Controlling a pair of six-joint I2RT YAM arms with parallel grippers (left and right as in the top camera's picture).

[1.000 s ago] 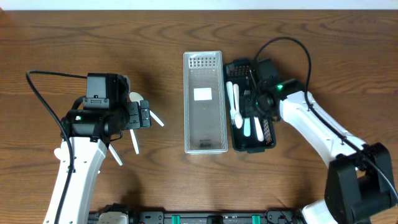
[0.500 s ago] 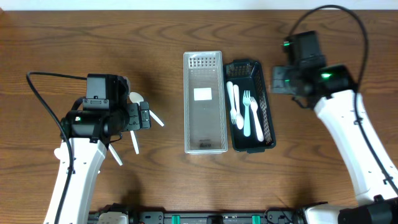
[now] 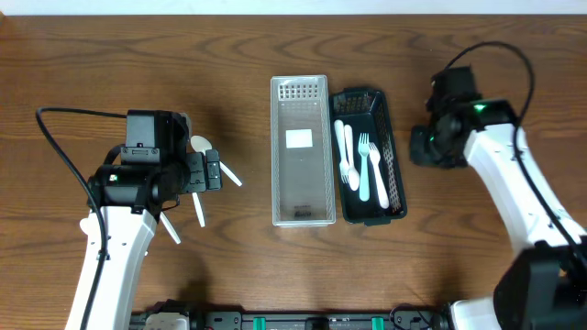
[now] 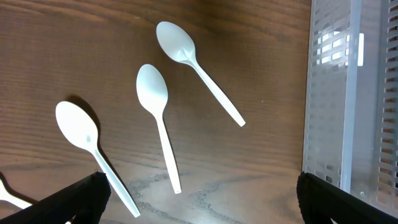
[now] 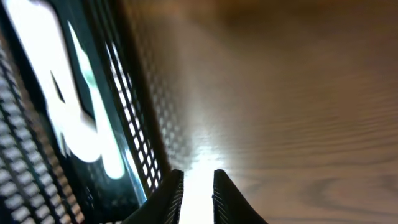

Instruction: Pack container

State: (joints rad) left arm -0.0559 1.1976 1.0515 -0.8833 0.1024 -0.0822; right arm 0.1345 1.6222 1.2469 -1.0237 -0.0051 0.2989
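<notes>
"Three white plastic spoons (image 4: pixel 160 118) lie on the wooden table (image 3: pixel 275 37) under the left gripper (image 3: pixel 214 171). Its fingers are spread wide, holding nothing."

"And the right gripper (image 5: pixel 198 190)?"

"Fingers nearly pressed together, empty, just right of the black mesh basket (image 3: pixel 396 174) holding a white fork (image 3: pixel 364 151). The clear tray (image 3: pixel 278 156) sits just beside the basket, and I can't read any writing on its white label (image 3: pixel 300 139)."

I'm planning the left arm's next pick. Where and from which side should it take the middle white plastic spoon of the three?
Probably the straight handle of the middle white plastic spoon, about halfway along, coming from straight above and closing across it. It lies flat, with bare brown wooden table on both sides of the handle.
</notes>
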